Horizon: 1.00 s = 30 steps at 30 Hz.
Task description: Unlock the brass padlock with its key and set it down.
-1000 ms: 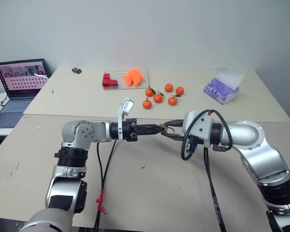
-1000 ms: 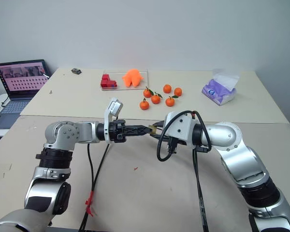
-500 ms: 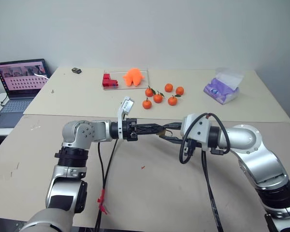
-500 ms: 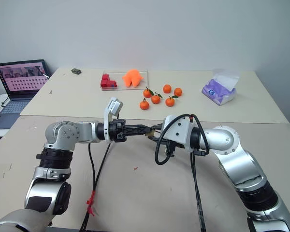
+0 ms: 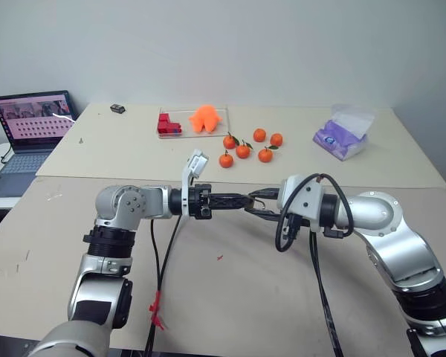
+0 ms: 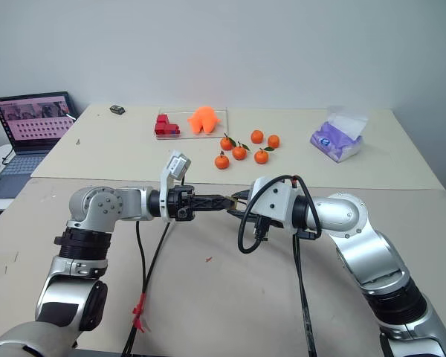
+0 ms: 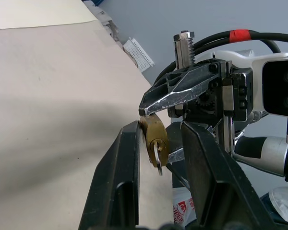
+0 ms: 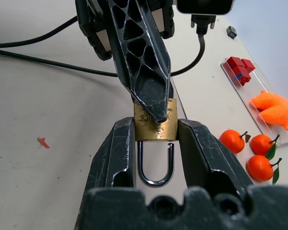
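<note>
The padlock (image 8: 155,125) hangs in the air above the table (image 5: 230,297), between the two arms, and not on any surface. The right gripper (image 8: 156,143) is clamped on its brass body from both narrow sides, and the shackle (image 8: 155,165) points back toward that wrist. In this view one leg of the shackle looks free, so I judge the lock is already open.

The left gripper (image 7: 158,153) comes from the opposite side. Its fingers (image 7: 127,172) stand on each side of the key (image 7: 158,155), a small silvery piece that sticks out of the bottom of the lock. The gap is narrow, but I cannot tell if the pads already press the key or only bracket it.

The padlock is a small, hard metal piece, light for the arm but dense for its size. Brass faces are smooth, so they may slip under a turning force (a grip on the flat sides, not on the narrow ones as the right gripper has now, resists the twist best). It is not fragile. The key is thin and stiff, with little surface to take. The left gripper should pinch its flat head squarely and roll about the key's own line; an oblique grip could bend it or pull it out.

The oranges (image 5: 243,150) and the laptop (image 5: 31,126) lie well apart.
</note>
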Motion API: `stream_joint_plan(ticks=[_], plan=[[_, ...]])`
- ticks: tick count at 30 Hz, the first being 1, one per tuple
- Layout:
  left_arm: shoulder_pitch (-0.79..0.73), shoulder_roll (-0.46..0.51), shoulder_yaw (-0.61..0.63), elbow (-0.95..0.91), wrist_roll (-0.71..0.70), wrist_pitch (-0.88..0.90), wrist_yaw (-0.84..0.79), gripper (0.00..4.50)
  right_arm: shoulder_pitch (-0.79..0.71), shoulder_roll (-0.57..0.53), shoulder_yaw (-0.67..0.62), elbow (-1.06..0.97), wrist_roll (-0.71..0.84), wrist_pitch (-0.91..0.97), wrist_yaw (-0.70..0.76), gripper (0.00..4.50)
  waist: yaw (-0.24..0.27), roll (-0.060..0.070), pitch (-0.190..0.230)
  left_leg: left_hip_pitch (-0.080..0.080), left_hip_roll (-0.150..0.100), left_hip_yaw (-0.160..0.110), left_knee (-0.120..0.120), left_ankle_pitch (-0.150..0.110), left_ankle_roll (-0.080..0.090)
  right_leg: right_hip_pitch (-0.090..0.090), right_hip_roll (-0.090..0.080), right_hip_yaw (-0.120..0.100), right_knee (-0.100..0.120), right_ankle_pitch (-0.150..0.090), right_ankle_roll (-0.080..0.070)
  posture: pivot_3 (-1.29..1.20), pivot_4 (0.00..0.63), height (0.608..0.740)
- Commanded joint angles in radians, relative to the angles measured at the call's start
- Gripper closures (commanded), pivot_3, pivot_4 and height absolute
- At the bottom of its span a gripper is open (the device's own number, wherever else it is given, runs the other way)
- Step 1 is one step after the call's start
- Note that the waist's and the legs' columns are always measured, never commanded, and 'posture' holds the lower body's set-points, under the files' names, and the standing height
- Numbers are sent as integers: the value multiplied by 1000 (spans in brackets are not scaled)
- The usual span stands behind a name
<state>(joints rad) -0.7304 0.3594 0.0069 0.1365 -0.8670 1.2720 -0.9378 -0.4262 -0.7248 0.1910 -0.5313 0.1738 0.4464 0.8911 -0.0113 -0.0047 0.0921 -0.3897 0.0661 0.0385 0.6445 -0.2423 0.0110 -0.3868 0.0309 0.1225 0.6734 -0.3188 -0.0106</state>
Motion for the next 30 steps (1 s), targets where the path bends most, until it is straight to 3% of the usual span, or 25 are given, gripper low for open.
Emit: stream_joint_plan(ticks=[1, 2, 7, 18, 20, 21, 28, 30], plan=[[-7, 7, 1, -27, -12, -5, -15, 3101, -27, 1, -17, -21, -5, -13, -9, 3592, 0, 0, 0, 0, 0, 0, 0, 0, 0, 0, 0, 0, 0, 0, 0, 0, 150, 673], [-7, 6, 1, -26, -12, -6, -15, 3101, -28, 1, -17, -21, -5, -13, -9, 3592, 0, 0, 0, 0, 0, 0, 0, 0, 0, 0, 0, 0, 0, 0, 0, 0, 150, 673], [-16, -6, 13, 0, 3, -26, 8, 4464, -38, 4, -17, -21, -4, -7, -9, 3592, 0, 0, 0, 0, 0, 0, 0, 0, 0, 0, 0, 0, 0, 0, 0, 0, 150, 673], [-7, 0, -9, -5, 14, -37, 5, 4476, -53, 12, -14, -34, 7, 18, -9, 3592, 0, 0, 0, 0, 0, 0, 0, 0, 0, 0, 0, 0, 0, 0, 0, 0, 150, 673], [-9, -1, -8, -3, 15, -38, 7, 4476, -56, 18, -21, -39, 22, 36, -9, 2560, 0, 0, 0, 0, 0, 0, 0, 0, 0, 0, 0, 0, 0, 0, 0, 0, 150, 673], [-9, -2, -8, -2, 16, -38, 8, 4476, -57, 20, -26, -43, 31, 45, -7, 2458, 0, 0, 0, 0, 0, 0, 0, 0, 0, 0, 0, 0, 0, 0, 0, 0, 150, 673], [-15, -4, -3, 5, 20, -36, 12, 4476, -81, 24, -80, -80, 130, 117, -4, 49, 0, 0, 0, 0, 0, 0, 0, 0, 0, 0, 0, 0, -1, 0, 0, 0, 150, 673], [-19, -1, 0, 8, 20, -34, 12, 4476, -88, 16, -124, -101, 200, 192, -5, 17, 0, 0, 0, 0, 0, 0, 0, 0, 0, 0, 0, 0, 0, 0, 0, 0, 150, 673]])
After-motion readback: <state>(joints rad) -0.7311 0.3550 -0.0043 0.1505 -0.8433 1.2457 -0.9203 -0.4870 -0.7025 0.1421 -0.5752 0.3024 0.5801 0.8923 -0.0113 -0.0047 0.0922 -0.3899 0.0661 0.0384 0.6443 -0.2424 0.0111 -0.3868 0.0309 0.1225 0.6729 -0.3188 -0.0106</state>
